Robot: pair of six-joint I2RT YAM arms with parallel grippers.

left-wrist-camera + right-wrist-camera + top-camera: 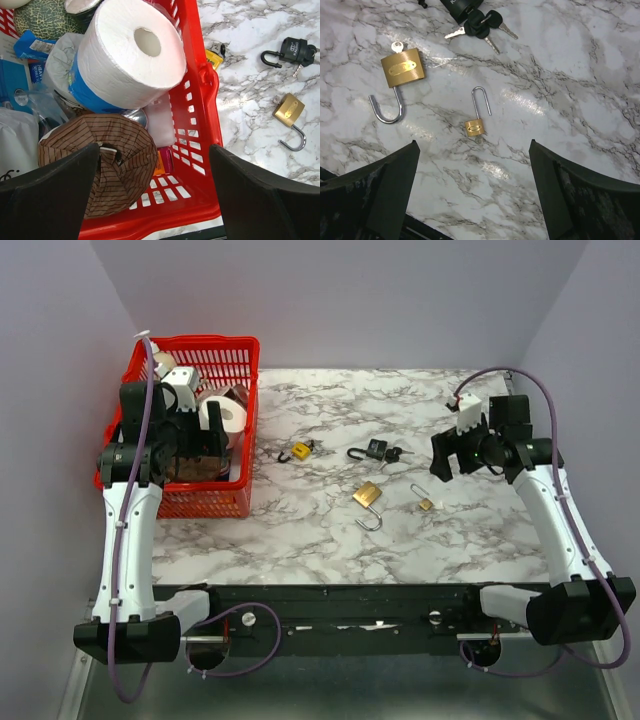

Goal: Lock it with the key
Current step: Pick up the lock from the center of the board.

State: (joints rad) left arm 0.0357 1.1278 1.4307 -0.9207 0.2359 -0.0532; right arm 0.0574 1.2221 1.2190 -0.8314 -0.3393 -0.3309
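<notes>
Not started. Large brass padlock (403, 68), key (396, 47) inserted, small brass padlock (474, 127) on surface (570, 75), shackles open. Left claw (154, 150) apart over basket (200, 125), right claw (474, 145) apart above padlocks, both empty. Locking remains.

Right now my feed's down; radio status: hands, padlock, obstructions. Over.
Left hand open over red basket. Right hand open near large brass padlock, shackle open, key in. Small padlock close by.

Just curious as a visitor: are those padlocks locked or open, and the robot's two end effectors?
Large brass padlock: shackle open, key inserted.
Small brass padlock: shackle open.
Black padlock: shackle open, keys at its base.
Yellow padlock: shackle looks open.
Left end effector: open, empty.
Right end effector: open, empty.
</notes>
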